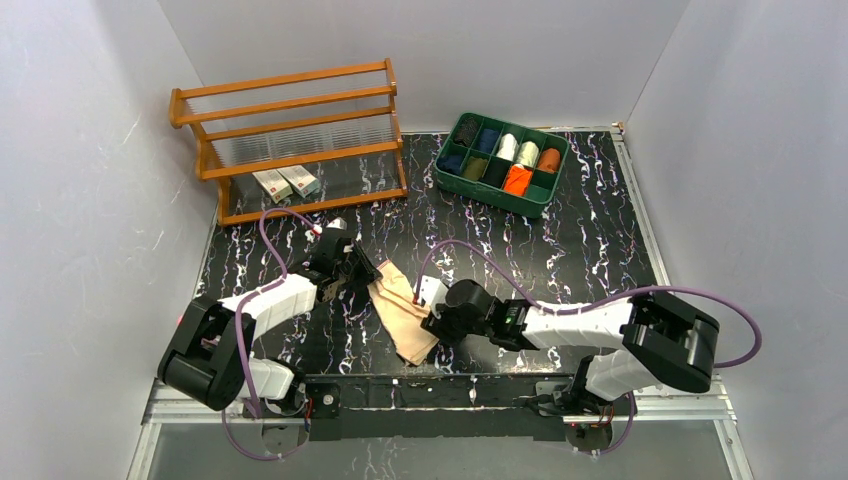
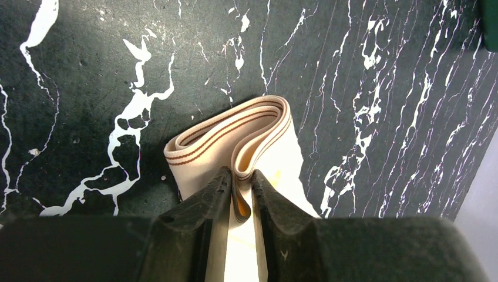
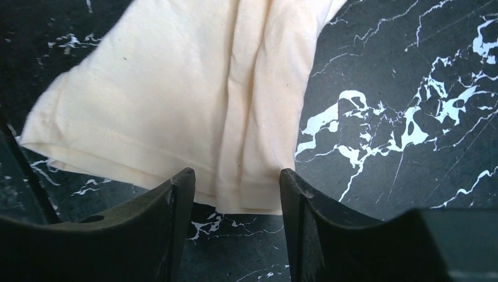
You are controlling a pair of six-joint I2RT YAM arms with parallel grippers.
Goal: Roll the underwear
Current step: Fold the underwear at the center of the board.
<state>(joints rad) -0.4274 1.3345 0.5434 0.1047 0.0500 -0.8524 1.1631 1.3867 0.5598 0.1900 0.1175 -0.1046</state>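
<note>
The garments in the tray look finished; the tan one is barely begun. On the left, my left tool is clamped on the waistband end of the tan underwear, pinching a layer of the doubled-over striped elastic between its fingers. From there the cloth lies flat on the worktop, folded lengthwise into a narrow strip that runs diagonally between my two arms. I see no turn of a roll in it, only that small fold at the band. At the strip's other end my right tool stands open, its jaws either side of the hem and gripping nothing. Further right, at the back, the green tray holds the bright orange underwear in a front compartment, and it seems to be rolled already. By my reckoning, what's left is rolling the tan strip from one end to the other and setting it in the tray.
</note>
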